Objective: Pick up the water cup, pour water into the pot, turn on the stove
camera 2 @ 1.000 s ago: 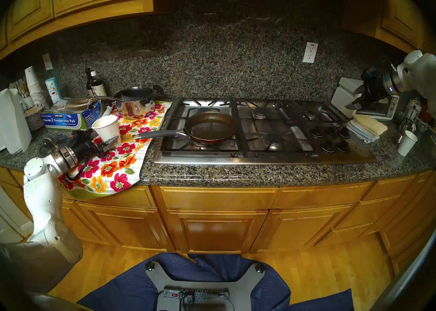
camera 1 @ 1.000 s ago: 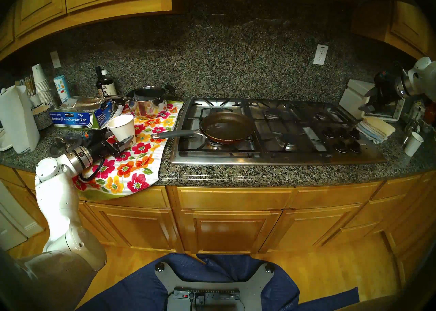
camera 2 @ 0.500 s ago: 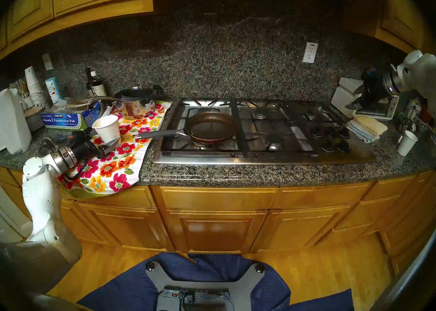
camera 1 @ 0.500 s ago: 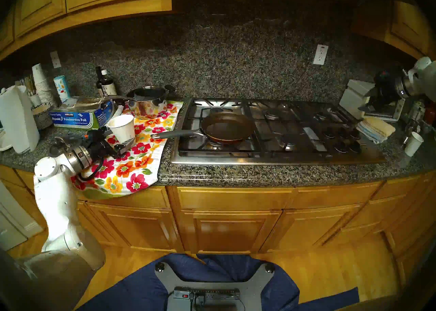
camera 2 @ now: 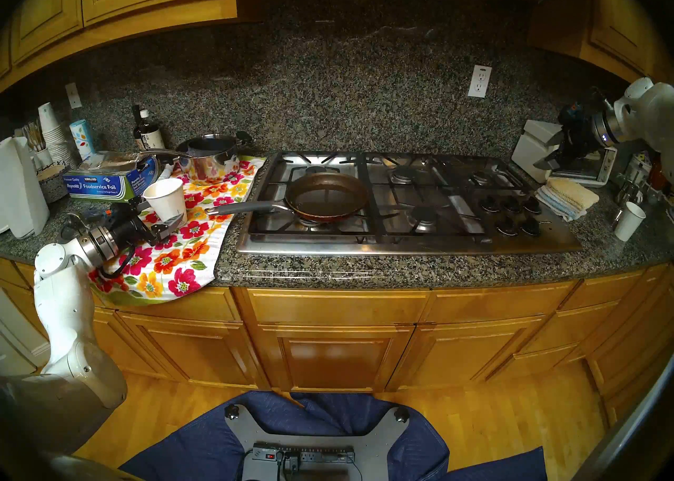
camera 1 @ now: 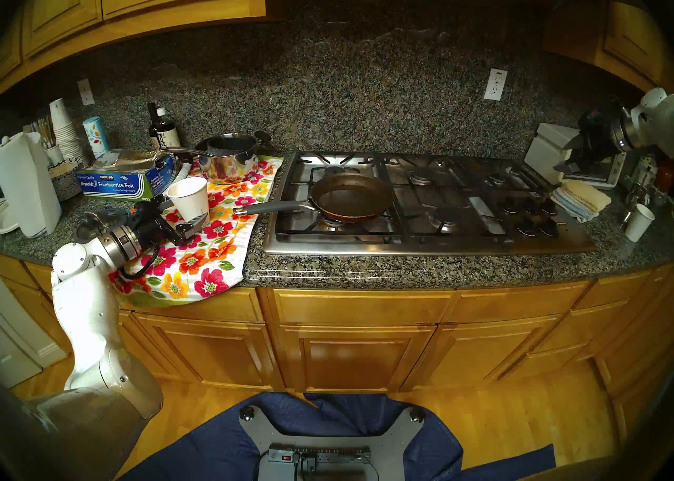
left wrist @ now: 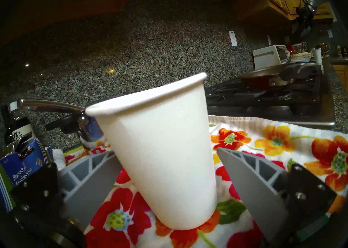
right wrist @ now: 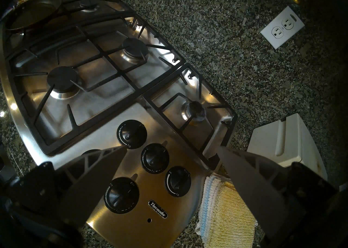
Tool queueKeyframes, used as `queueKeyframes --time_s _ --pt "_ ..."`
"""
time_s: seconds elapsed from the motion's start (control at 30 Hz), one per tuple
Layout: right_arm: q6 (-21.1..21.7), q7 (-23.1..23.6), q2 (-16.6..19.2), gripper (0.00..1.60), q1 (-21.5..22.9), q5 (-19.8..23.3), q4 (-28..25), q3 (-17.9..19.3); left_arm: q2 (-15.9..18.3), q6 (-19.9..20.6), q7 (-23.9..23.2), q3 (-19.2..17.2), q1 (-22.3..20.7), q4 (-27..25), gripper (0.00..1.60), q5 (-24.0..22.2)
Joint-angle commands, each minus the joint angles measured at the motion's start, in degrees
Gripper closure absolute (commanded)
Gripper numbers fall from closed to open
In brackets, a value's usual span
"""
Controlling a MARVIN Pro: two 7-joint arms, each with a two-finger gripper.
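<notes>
The white paper water cup (camera 1: 189, 195) (left wrist: 162, 147) stands upright on a floral towel (camera 1: 204, 250), left of the stove. My left gripper (camera 1: 182, 210) (left wrist: 165, 150) is open, one grey finger on each side of the cup's lower half. A clear gap shows beside the right finger. The pot, a frying pan (camera 1: 352, 195) with a dark inside and a grey handle, sits on the front left burner of the steel stove (camera 1: 430, 243). My right gripper (camera 1: 564, 156) (right wrist: 172, 147) hangs open above the black knobs (right wrist: 155, 158).
Behind the cup are a steel saucepan (camera 1: 229, 157) and a foil box (camera 1: 120, 181). Stacked cups (camera 1: 65, 133) and a paper towel roll (camera 1: 27, 184) stand far left. Right of the stove lie folded cloths (camera 1: 581, 197), another white cup (camera 1: 640, 221) and a white appliance (camera 1: 547, 151).
My left gripper's fingers have spread apart off the cup, which stays upright on the towel. The right arm has not moved.
</notes>
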Motion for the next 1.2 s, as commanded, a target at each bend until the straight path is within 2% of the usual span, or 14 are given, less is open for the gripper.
queueKeyframes --time_s 0.0,0.5,0.73,0.93,1.17 --pt "-0.1 -0.1 -0.1 0.00 1.9 0.1 1.4 -0.1 0.6 -0.3 0.1 -0.2 -1.4 -1.4 0.00 -0.6" --pt "-0.1 -0.1 -0.1 0.00 1.9 0.1 1.4 -0.1 0.7 1.0 -1.1 -1.7 0.5 -4.3 0.00 -1.1" --pt "-0.1 -0.1 -0.1 0.00 1.9 0.1 1.4 -0.1 -0.4 3.7 -3.6 -3.3 2.3 -9.1 0.00 -2.3" --pt "-0.1 -0.1 -0.1 0.00 1.9 0.1 1.4 -0.1 -2.0 6.3 -3.6 -4.5 4.6 -14.0 0.00 -2.8" --pt "-0.1 -0.1 -0.1 0.00 1.9 0.1 1.4 -0.1 -2.3 7.9 -3.6 -5.5 6.6 -17.2 0.00 -2.8"
